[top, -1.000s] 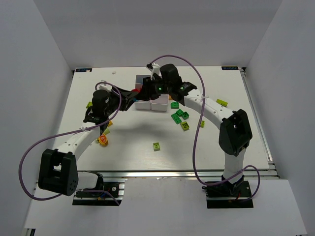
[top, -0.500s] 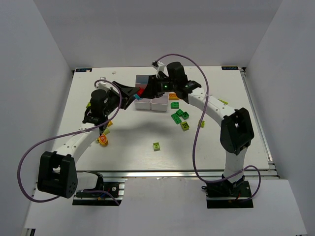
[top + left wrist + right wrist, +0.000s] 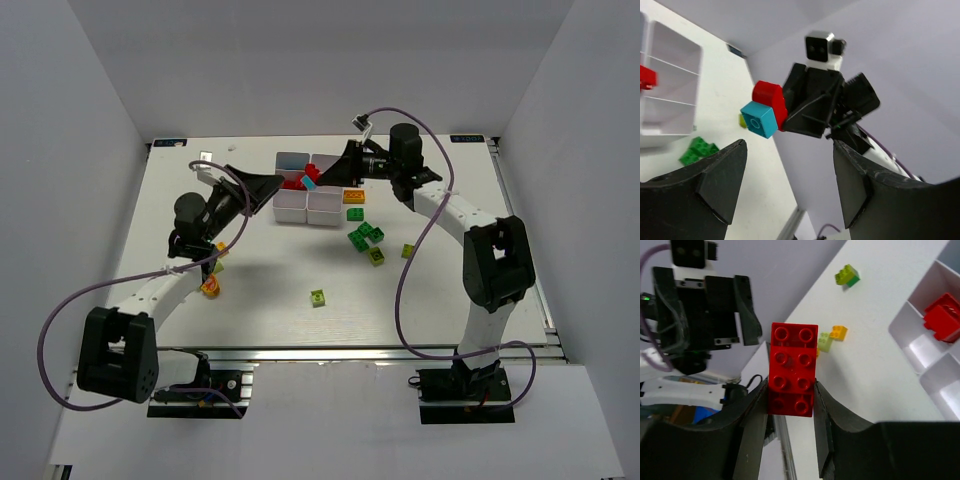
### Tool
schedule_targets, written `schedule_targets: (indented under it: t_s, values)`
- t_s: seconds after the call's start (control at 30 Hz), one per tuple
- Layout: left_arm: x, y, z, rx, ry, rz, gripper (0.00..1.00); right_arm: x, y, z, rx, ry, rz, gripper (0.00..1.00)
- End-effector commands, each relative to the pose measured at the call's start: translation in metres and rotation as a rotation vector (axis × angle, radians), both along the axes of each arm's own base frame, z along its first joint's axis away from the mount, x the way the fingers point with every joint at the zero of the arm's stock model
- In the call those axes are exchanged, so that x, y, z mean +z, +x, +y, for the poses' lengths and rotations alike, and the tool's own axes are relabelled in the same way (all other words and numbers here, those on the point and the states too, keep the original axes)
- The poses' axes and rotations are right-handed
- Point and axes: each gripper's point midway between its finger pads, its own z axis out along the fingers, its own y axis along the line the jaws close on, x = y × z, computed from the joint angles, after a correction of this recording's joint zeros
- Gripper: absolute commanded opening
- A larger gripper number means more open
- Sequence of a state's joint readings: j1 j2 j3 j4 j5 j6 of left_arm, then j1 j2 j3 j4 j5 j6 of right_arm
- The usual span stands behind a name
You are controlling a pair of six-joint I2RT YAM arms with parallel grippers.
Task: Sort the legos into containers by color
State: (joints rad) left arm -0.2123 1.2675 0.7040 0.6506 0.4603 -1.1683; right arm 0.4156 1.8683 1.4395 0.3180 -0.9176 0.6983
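Note:
My right gripper (image 3: 326,180) is shut on a red lego (image 3: 791,369) and holds it in the air above the white container tray (image 3: 322,210). A light blue lego (image 3: 759,120) is stuck to the red one (image 3: 770,97). My left gripper (image 3: 272,184) is open and empty, raised at the tray's left side and facing the right gripper (image 3: 815,107). A red lego (image 3: 944,317) lies in one tray compartment. The left gripper also shows in the right wrist view (image 3: 715,305).
Green legos (image 3: 365,236), an orange one (image 3: 354,196) and lime ones (image 3: 319,297) lie right of and in front of the tray. A yellow-red lego (image 3: 210,288) lies by the left arm. The white side walls stand close.
My right arm has swung back to the right and risen, carrying the red and light blue legos off the tray's left part. My left gripper has lifted and tilted up.

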Motion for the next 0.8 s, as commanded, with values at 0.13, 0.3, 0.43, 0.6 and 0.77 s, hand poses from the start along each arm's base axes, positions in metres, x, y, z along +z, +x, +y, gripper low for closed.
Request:
schedule_targets:
  t_s: [0.13, 0.3, 0.43, 0.6, 0.77]
  values:
    - [0.032, -0.031, -0.018, -0.194, -0.077, -0.228, 0.79, 0.063, -0.030, 0.000, 0.090, 0.133, -0.084, 0.00]
    - [0.035, -0.031, -0.019, -0.213, -0.096, -0.242, 0.78, 0.069, -0.035, 0.001, 0.096, 0.148, -0.090, 0.00]
    - [0.031, -0.026, -0.021, -0.221, -0.119, -0.226, 0.78, 0.075, -0.042, 0.004, 0.109, 0.159, -0.098, 0.00]
    - [0.029, -0.022, -0.022, -0.227, -0.126, -0.211, 0.76, 0.085, -0.052, 0.013, 0.139, 0.177, -0.118, 0.00]
    - [0.029, -0.021, -0.022, -0.231, -0.134, -0.208, 0.73, 0.086, -0.059, 0.020, 0.157, 0.182, -0.122, 0.00]
